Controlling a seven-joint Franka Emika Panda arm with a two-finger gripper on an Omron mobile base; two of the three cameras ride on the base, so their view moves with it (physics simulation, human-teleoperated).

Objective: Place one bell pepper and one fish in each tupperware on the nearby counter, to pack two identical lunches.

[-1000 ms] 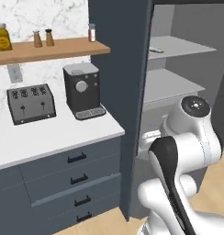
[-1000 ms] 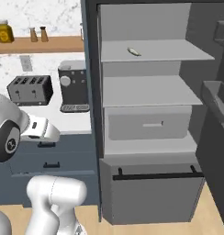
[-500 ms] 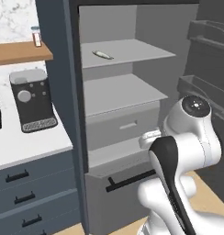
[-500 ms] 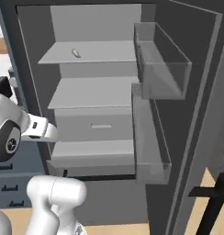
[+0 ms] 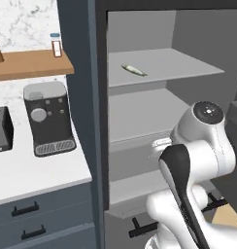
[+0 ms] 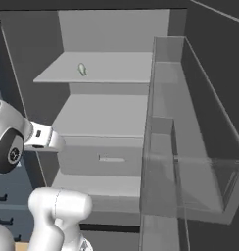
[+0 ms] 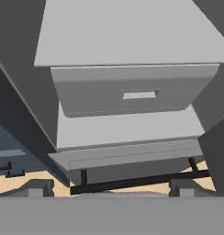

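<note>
Fish [image 5: 133,70] on upper fridge shelf [image 5: 188,63], counter [image 5: 33,172] left

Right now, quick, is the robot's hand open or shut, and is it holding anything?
Hand: open, holding nothing, facing the fridge drawer.

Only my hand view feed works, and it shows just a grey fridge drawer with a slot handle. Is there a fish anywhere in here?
Observer: Yes, one small fish lies on the top shelf, two levels above your drawer.
Operator: Where is the counter from here?
Observer: Left of the fridge; the white counter carries a dark coffee machine.
Operator: Anything on my right?
Observer: The open door, with clear bins on its inner side.
</note>
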